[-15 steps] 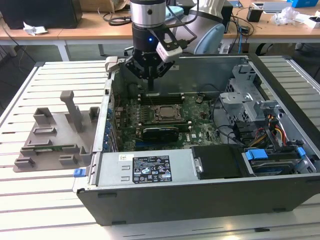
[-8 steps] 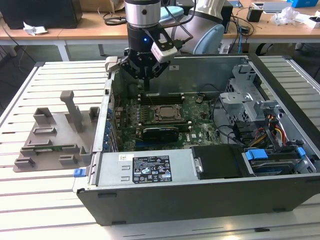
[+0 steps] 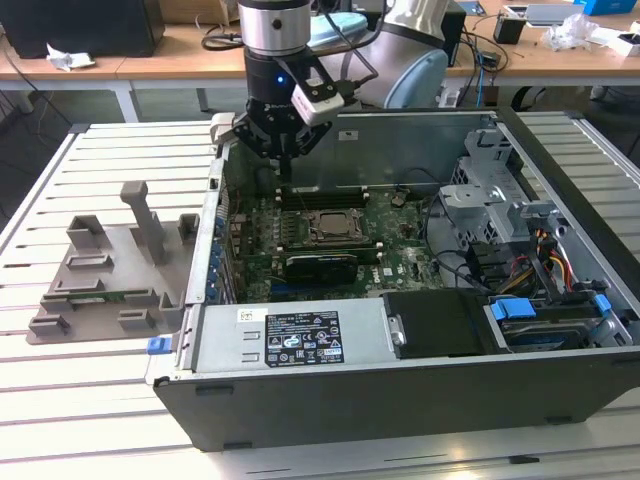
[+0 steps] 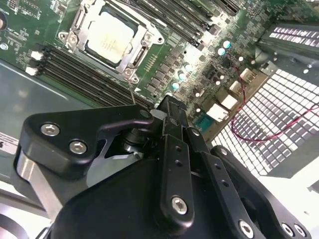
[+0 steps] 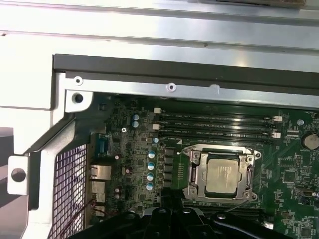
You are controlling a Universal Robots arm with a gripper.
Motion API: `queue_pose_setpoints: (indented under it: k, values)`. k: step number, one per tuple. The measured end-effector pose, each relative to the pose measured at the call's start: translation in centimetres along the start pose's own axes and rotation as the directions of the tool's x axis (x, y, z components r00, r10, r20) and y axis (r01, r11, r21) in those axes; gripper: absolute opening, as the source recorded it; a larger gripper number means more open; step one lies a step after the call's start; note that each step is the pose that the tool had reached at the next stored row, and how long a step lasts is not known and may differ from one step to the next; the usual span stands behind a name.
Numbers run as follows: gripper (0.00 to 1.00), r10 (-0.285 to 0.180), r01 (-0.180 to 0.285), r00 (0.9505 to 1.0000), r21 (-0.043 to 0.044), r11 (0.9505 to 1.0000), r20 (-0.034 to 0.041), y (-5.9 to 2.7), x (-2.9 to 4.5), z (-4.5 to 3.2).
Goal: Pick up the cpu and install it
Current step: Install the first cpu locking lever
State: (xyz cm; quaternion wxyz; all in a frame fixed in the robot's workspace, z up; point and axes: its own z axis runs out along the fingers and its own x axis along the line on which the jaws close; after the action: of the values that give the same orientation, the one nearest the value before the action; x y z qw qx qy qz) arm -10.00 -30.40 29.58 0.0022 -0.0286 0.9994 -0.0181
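The gripper (image 3: 283, 160) hangs inside the open computer case (image 3: 560, 400), above the motherboard's (image 3: 400, 262) rear memory slots; its jaws look drawn narrow, holding nothing. The cpu (image 5: 222, 179) lies seated in its socket (image 5: 219, 172), below and just ahead of the jaws, apart from them. Both wrist views reveal its silver lid (image 4: 108, 41). The exterior view adds the grey fixture tray (image 3: 105, 275) on the slatted tabletop (image 3: 80, 410), well away beside the case.
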Motion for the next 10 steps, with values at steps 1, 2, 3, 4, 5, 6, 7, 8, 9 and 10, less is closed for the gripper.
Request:
queue_pose_setpoints:
  k: [1,2,3,4,5,6,7,8,9,10]
  values:
    - [0.11,0.0,0.0,1.0,0.0,1.0,-0.0001,0.01,0.09,0.0]
    - [0.11,0.0,0.0,1.0,0.0,1.0,-0.0001,0.01,0.24,0.0]
    - [0.11,0.0,0.0,1.0,0.0,1.0,-0.0001,0.03,0.53,0.0]
    - [0.11,0.0,0.0,1.0,0.0001,1.0,-0.0001,0.26,1.02,-0.01]
    - [0.11,0.0,0.0,1.0,0.0001,1.0,-0.0002,1.34,1.09,0.38]
    - [0.11,0.0,0.0,1.0,0.0001,1.0,-0.0001,2.23,1.01,0.94]
    - [0.11,-0.001,0.001,1.0,0.0001,1.0,-0.0002,2.47,0.99,1.1]
    - [0.11,0.0,0.0,1.0,0.0,1.0,-0.0001,2.73,0.96,1.27]
    - [0.11,-0.001,0.001,1.0,0.0,1.0,0.0,3.01,0.93,1.5]
    - [0.11,-0.001,0.001,1.0,0.0001,1.0,-0.0001,3.17,0.9,1.67]
